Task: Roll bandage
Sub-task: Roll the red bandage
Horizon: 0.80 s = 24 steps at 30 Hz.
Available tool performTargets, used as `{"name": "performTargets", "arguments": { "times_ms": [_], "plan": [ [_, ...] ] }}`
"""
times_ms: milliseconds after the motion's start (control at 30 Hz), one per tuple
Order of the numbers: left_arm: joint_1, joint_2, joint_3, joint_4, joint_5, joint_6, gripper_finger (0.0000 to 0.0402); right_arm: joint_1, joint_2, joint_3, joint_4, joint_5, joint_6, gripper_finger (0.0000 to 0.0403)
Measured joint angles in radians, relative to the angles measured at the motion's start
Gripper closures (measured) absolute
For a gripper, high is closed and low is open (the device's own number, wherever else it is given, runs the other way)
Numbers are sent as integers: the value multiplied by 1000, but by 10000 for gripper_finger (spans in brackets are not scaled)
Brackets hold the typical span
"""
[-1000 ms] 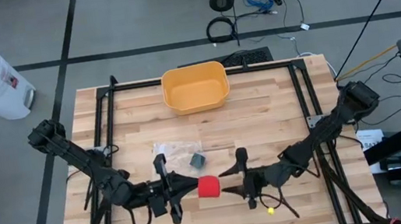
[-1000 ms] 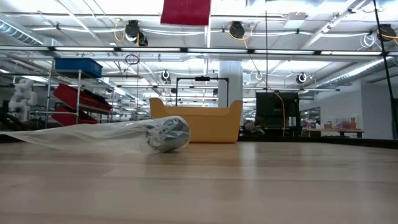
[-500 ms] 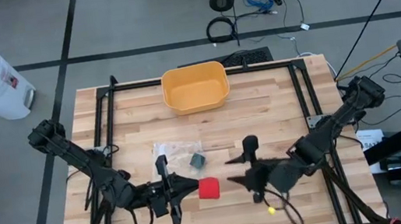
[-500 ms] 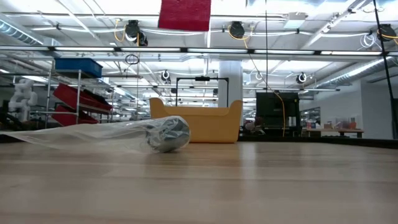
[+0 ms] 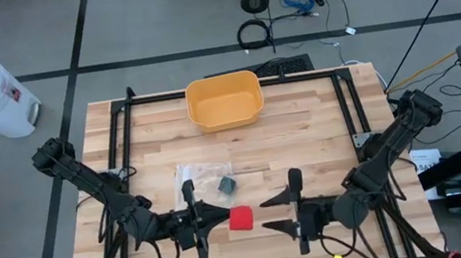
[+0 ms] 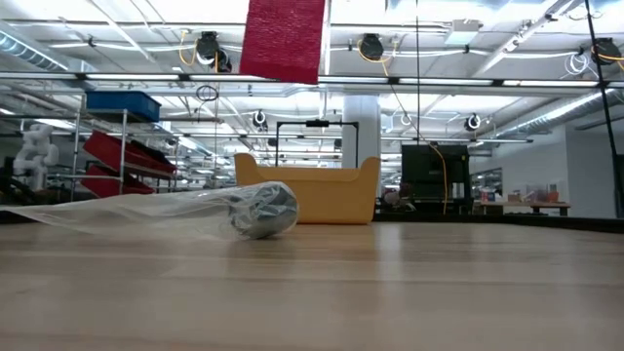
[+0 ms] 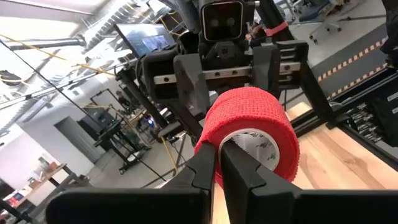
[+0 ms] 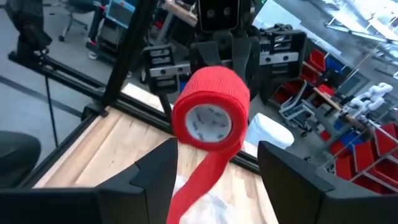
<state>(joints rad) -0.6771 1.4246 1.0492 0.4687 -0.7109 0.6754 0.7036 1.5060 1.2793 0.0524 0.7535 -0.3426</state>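
Observation:
A red bandage roll (image 5: 241, 219) with a white core is held high above the table's near middle by my left gripper (image 5: 223, 218), which is shut on it. A loose tail (image 8: 198, 183) hangs down from the roll. In the low view only the bandage's lower part (image 6: 283, 41) shows, at the top. My right gripper (image 5: 271, 214) faces the roll from the right, open. The roll (image 8: 211, 115) sits just beyond its spread fingers, and the tail drops between them; I see no touch. My left gripper pinches the roll's wall (image 7: 219, 177) at the open end facing it, one finger (image 7: 244, 171) in the white core and the other (image 7: 202, 171) outside on the red wrap. The fingers come level from the table's left. The roll is lifted clear, its axis level.
A clear plastic bag (image 5: 193, 172) with a grey roll (image 5: 226, 184) at its end lies flat on the table just beyond the grippers. A yellow bin (image 5: 225, 101) stands at the far middle. A black frame (image 5: 123, 135) runs along the table's sides.
My right gripper has risen and drawn back a little from the roll toward the table's right and near edge, staying open. The left gripper has tipped slightly at the wrist, and the red bandage now hangs lower into the low view, slanted.

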Motion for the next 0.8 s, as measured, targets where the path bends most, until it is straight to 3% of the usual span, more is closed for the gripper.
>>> {"name": "performTargets", "arguments": {
  "times_ms": [467, 800],
  "plan": [
    [22, 10, 0, -5, 68, -20, 382, -28, 98, 0, 248, 20, -207, 199],
    [23, 10, 0, -5, 67, -24, 382, -21, 116, 0, 282, 86, -298, 266]
  ]
}}
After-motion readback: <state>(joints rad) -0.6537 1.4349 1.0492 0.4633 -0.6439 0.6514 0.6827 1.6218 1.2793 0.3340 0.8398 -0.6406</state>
